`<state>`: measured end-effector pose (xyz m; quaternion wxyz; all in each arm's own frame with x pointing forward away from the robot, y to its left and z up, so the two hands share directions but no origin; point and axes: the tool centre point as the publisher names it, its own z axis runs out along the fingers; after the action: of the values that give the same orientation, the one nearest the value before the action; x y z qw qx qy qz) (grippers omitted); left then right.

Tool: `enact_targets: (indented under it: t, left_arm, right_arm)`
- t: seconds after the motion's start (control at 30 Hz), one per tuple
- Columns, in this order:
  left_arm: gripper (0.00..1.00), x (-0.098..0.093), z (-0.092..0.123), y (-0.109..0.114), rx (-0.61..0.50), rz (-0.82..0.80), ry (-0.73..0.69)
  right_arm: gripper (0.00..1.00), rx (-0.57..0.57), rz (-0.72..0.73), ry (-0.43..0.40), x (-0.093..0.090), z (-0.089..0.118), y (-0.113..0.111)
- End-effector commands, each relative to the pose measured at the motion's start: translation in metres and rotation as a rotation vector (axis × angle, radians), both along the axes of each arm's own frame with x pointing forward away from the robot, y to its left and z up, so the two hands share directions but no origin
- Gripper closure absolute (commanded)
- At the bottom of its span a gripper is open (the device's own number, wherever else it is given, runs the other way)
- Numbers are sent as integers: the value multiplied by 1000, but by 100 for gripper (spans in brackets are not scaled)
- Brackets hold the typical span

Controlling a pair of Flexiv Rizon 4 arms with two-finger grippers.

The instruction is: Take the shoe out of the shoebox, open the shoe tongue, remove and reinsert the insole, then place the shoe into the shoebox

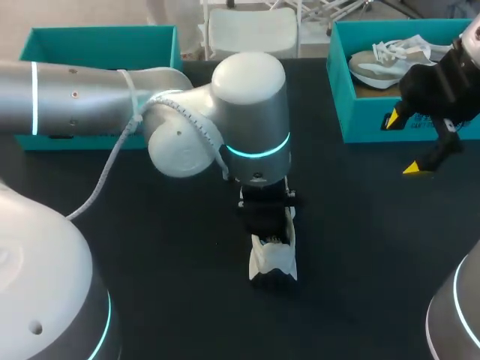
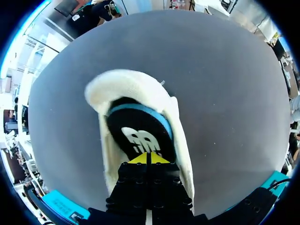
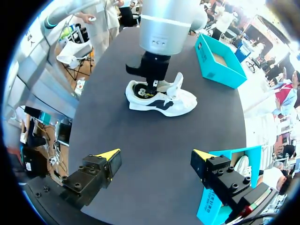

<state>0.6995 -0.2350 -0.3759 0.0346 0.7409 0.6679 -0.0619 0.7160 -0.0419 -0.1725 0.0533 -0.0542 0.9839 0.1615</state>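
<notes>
A white shoe with a dark side mark (image 1: 274,259) (image 3: 174,101) lies on the black table (image 1: 360,247) near the middle. My left gripper (image 2: 149,158) (image 3: 152,87) comes straight down into its opening, shut, tips together on the black insole (image 2: 136,131) with a white logo. I cannot tell whether it pinches the insole. The cream heel collar (image 2: 133,86) curves ahead of the tips. My right gripper (image 1: 403,142) (image 3: 157,157) hangs open at the right, in front of the teal shoebox (image 1: 375,120) (image 3: 213,201), holding nothing.
A second pale shoe (image 1: 390,64) lies inside the shoebox at the back right. Another teal box (image 1: 97,45) (image 3: 220,68) stands at the back left, partly behind my left arm (image 1: 112,97). Bare table lies between the shoe and my right gripper.
</notes>
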Motion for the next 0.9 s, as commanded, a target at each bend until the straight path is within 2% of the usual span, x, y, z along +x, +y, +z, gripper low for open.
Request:
enact_targets:
  t: [0.03, 0.17, 0.5, 0.77, 0.9]
  left_arm:
    - [100, -3, 37, 10, -5, -22, 52]
    - [100, -13, 40, 8, -1, -60, 108]
    - [100, -40, 3, -1, 22, -88, 125]
    - [100, -38, -22, 1, 32, -48, 106]
    - [100, -36, -16, 3, 36, -49, 97]
  right_arm:
    - [0, -4, 0, 3, 2, 0, 2]
    - [0, -4, 0, 3, 2, 0, 2]
    - [0, -4, 0, 3, 2, 0, 2]
    - [0, -4, 0, 3, 2, 0, 2]
    - [0, -4, 0, 3, 2, 0, 2]
